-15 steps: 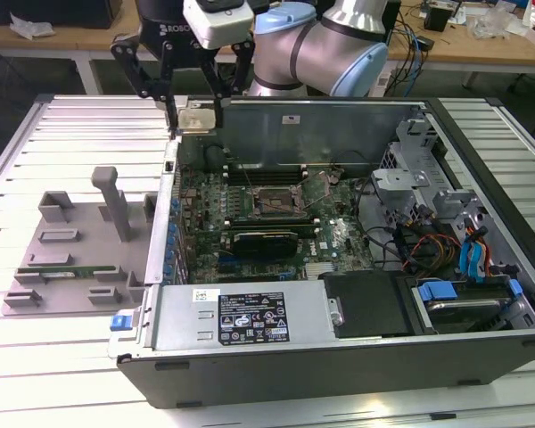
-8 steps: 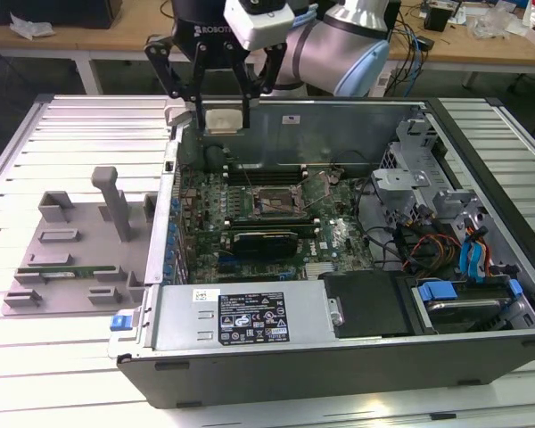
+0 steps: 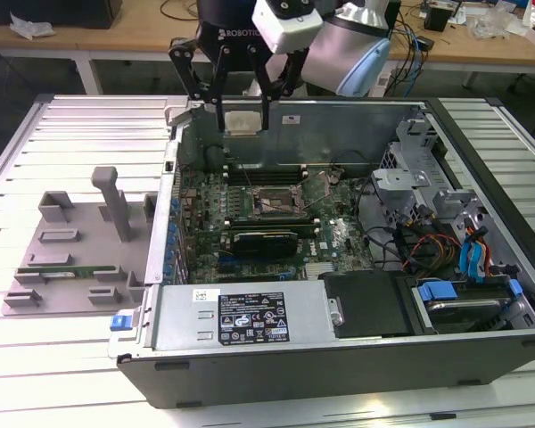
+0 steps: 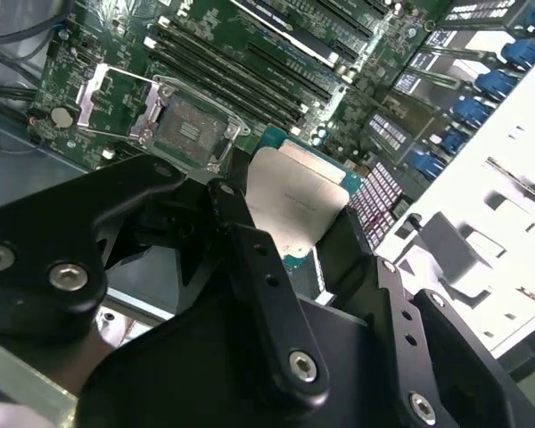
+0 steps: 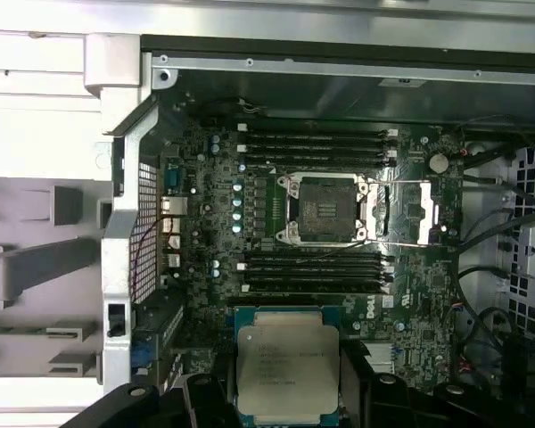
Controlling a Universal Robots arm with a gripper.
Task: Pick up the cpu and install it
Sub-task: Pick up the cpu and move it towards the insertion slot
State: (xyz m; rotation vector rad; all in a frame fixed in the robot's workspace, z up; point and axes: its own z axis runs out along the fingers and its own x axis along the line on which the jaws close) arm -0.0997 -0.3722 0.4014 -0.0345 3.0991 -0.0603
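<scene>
White slatted tabletop (image 3: pixel 53 357) carries an open computer case (image 3: pixel 339 370), with a grey tray (image 3: pixel 71 236) beside it. The gripper (image 3: pixel 243 127) pinches the cpu (image 3: pixel 242 121) by two opposite edges. It holds it in the air near one wall of the case, short of the open socket (image 5: pixel 325 208). I judge the chip light, stiff and thin. Its metal top is likely slippery and its underside fragile, so the edges are the safe hold.

Exterior view high, wrist views share motherboard (image 5: pixel 260 227)
</scene>
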